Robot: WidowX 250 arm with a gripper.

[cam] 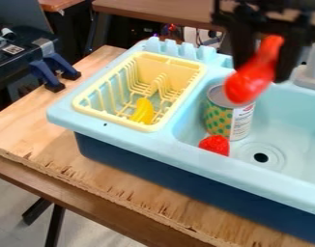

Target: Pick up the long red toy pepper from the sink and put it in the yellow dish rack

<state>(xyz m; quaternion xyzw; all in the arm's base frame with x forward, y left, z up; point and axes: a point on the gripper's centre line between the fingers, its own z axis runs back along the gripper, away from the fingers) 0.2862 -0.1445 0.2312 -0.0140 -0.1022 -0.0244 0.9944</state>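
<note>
The tool grips the red object by its narrow upper part, above the sink. Apply steady pressure, as the bulbous end may swing. Clear the can before lowering; release only once supported.

One rack, one can, one yellow toy — two red toys.

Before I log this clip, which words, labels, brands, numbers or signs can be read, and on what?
No text is legible.
Can in the sink: print on its label, too small to read.
Black device at left: a square code-like sticker, too small to read.
</note>
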